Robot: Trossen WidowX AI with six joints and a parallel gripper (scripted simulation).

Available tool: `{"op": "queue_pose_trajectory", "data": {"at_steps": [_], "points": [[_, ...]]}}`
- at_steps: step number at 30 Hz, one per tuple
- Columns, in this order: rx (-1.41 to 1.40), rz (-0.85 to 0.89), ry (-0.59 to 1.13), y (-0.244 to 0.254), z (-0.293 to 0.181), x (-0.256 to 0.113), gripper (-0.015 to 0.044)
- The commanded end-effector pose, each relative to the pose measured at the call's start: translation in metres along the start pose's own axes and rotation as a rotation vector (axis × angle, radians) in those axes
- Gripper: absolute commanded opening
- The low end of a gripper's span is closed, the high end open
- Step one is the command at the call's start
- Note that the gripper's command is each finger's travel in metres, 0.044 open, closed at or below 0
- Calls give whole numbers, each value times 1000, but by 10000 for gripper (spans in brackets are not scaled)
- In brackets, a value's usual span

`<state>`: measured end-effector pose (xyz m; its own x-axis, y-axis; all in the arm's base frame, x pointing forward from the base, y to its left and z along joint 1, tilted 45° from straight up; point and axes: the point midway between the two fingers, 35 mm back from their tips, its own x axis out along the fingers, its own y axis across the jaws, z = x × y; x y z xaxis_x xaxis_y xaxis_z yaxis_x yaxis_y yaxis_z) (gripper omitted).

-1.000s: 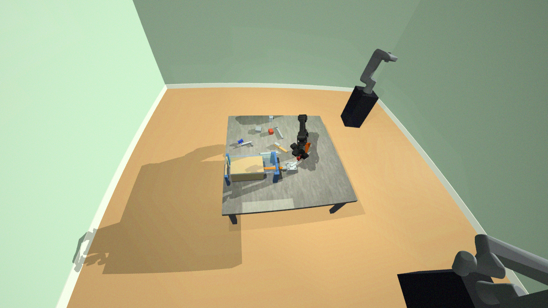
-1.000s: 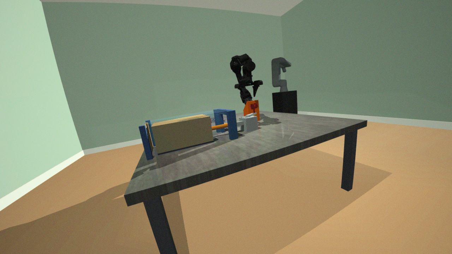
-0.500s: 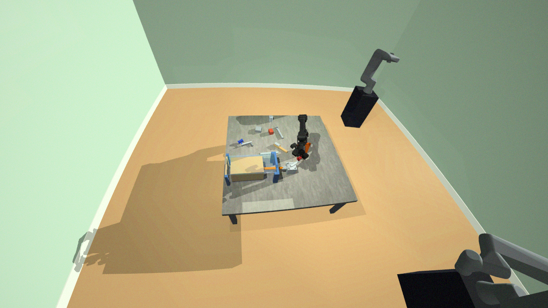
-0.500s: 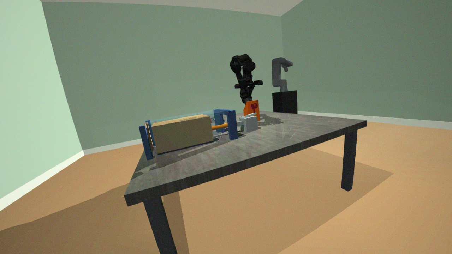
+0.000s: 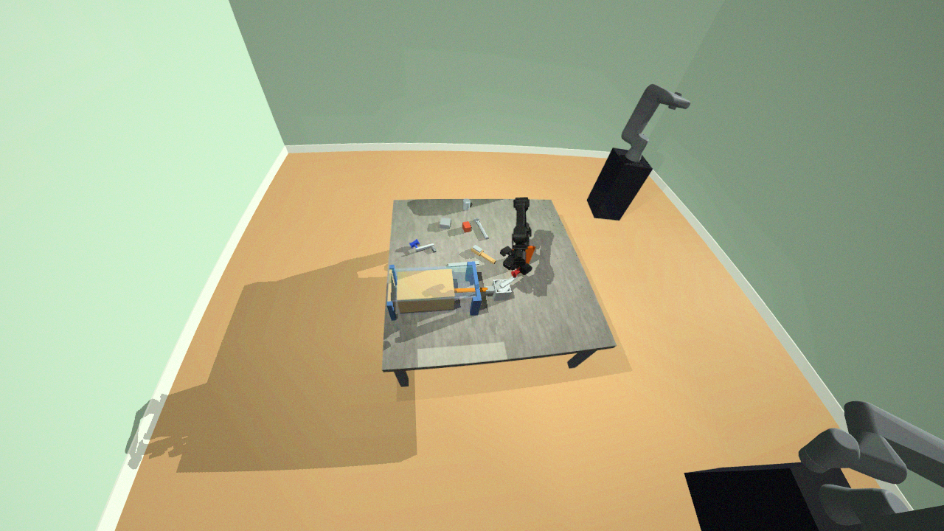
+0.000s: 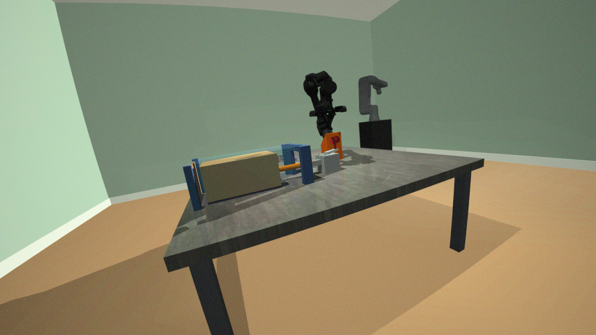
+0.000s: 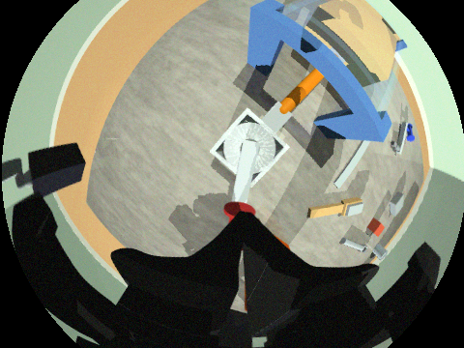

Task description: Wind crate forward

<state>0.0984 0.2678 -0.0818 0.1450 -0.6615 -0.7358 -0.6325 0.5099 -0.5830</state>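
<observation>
The tan crate [image 5: 425,284] [image 6: 241,175] sits flat in the clear-panelled cubby, a gap behind the blue frame [image 5: 475,303] [image 6: 307,168] [image 7: 263,43] at its mouth. An orange strap [image 5: 467,290] [image 6: 290,167] [image 7: 304,89] runs from it through the frame to the grey winch [image 5: 502,287] [image 6: 330,163] [image 7: 265,145]. The winch handle [image 7: 246,169] is on top of the winch, its arm and red knob [image 5: 515,272] [image 6: 335,140] [image 7: 237,209] pointing away from the crate. My gripper [image 5: 515,262] [image 7: 244,217] is shut and empty above the knob, partly hiding it in the wrist view.
An orange panel [image 5: 530,254] [image 6: 328,149] stands by the arm's base. A wooden-handled tool [image 5: 484,254] [image 7: 326,210], a pale bar [image 7: 350,166], a red cube [image 5: 466,226] [image 7: 375,226], a grey block [image 5: 445,223] [image 7: 396,203] and a blue-ended tool [image 5: 414,243] [image 7: 410,132] lie beyond the cubby.
</observation>
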Motion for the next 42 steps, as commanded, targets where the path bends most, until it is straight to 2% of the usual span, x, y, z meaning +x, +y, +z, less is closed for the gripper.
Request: {"op": "queue_pose_trajectory", "data": {"at_steps": [1,28,31,42], "points": [[-1,0,-1,0,0,0,0],[-1,0,-1,0,0,0,0],[-1,-5,-51,1,-7,1,79],[-4,1,-407,-1,-58,17,368]]}}
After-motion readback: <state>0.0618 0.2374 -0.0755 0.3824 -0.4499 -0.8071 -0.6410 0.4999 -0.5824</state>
